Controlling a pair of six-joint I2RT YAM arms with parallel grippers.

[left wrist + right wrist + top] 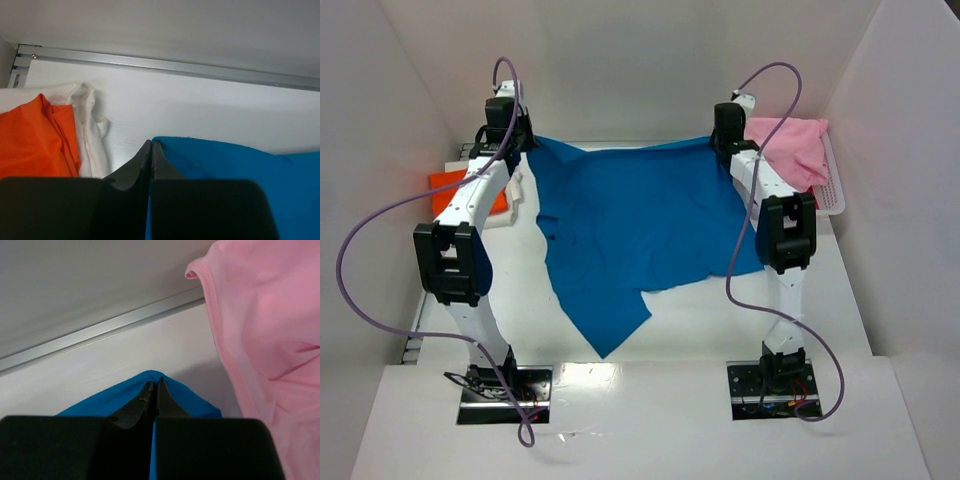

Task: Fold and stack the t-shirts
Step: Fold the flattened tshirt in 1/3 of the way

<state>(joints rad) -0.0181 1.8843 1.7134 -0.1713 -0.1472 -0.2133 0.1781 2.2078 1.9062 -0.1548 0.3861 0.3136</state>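
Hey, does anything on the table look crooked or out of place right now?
The large bright blue cotton t-shirt lies askew: left hand and right hand pinch its far corners, but its near edge runs ragged down to a lopsided point. The pale pink cotton t-shirt is heaped over the white plastic basket.

Overhead view looks down from behind; both close wrist views face forward, sharing the blue t-shirt (630,230).
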